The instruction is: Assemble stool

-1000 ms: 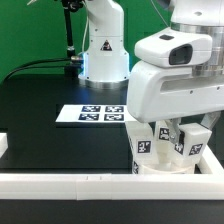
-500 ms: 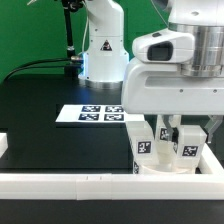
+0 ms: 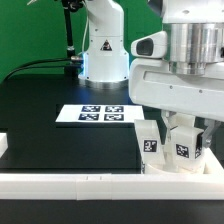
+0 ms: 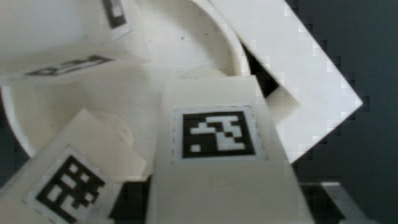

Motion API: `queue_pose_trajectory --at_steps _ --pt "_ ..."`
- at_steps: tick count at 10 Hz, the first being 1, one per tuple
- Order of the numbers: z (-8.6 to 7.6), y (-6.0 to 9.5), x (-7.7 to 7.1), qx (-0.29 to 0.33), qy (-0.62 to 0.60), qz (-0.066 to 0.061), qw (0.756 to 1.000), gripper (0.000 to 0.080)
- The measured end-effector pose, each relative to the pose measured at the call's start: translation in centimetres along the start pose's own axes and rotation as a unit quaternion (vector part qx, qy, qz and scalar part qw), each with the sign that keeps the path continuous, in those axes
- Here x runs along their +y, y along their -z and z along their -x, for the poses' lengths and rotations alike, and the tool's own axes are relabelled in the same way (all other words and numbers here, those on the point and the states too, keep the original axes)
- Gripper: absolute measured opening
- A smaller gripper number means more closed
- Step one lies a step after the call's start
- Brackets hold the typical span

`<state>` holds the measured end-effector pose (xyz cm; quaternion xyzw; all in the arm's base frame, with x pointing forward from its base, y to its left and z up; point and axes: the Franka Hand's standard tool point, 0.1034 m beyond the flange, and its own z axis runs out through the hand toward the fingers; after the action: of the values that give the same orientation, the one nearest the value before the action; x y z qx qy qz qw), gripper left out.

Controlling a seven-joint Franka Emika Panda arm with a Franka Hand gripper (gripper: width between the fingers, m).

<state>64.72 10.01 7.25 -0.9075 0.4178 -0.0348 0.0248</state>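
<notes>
The stool's white round seat [image 3: 176, 168] lies by the front rail at the exterior view's right, with tagged legs [image 3: 150, 143] [image 3: 184, 148] standing up from it. My gripper [image 3: 168, 126] hangs right over them, its fingers in sight on either side of one leg. In the wrist view my gripper [image 4: 224, 200] has one tagged leg [image 4: 217, 135] between its dark fingers [image 4: 135, 195], both sides touching it. A second tagged leg [image 4: 68, 185] stands close beside it, and a third [image 4: 71, 65] farther off. The seat [image 4: 187, 45] shows behind them.
The marker board [image 3: 95, 115] lies flat mid-table. A white rail [image 3: 80, 182] runs along the front edge and another [image 3: 215, 160] along the exterior view's right. The arm's white base [image 3: 103, 50] stands at the back. A small white block [image 3: 3, 146] sits at the left edge.
My hand has turned about its vertical axis over the stool. The stool's tagged legs have shifted a little.
</notes>
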Motion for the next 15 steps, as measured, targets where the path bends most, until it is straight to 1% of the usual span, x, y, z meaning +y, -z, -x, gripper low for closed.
queue_pose_trajectory --at_steps 2,3,4,5,6,7,8,10,11,12,13,14,15 --pt "0.0 0.0 0.1 -0.001 -0.061 0.001 0.998 0.0337" --pt "0.0 0.0 0.2 -0.002 -0.134 0.004 0.991 0.0337" --pt "0.1 -0.1 0.3 -0.002 -0.224 0.006 0.974 0.0337" --pt "0.3 -0.1 0.6 -0.001 -0.321 -0.007 0.947 0.0337" --pt "0.7 -0.1 0.6 -0.007 -0.433 -0.024 0.901 0.0337" --pt "0.9 -0.1 0.7 -0.013 -0.505 -0.042 0.862 0.0337" --pt "1.0 -0.2 0.8 -0.012 -0.543 -0.049 0.838 0.0337" --pt "1.0 -0.2 0.8 -0.012 -0.543 -0.049 0.838 0.0337" --pt "1.0 -0.3 0.8 -0.012 -0.540 -0.049 0.840 0.0513" --pt "1.0 -0.3 0.8 -0.012 -0.539 -0.049 0.841 0.0606" --pt "1.0 -0.3 0.8 -0.011 -0.521 -0.049 0.852 0.0606" --pt "0.7 0.3 0.3 -0.014 -0.488 -0.057 0.871 0.0641" --pt "0.5 1.2 -0.4 -0.012 -0.490 -0.086 0.868 0.0647"
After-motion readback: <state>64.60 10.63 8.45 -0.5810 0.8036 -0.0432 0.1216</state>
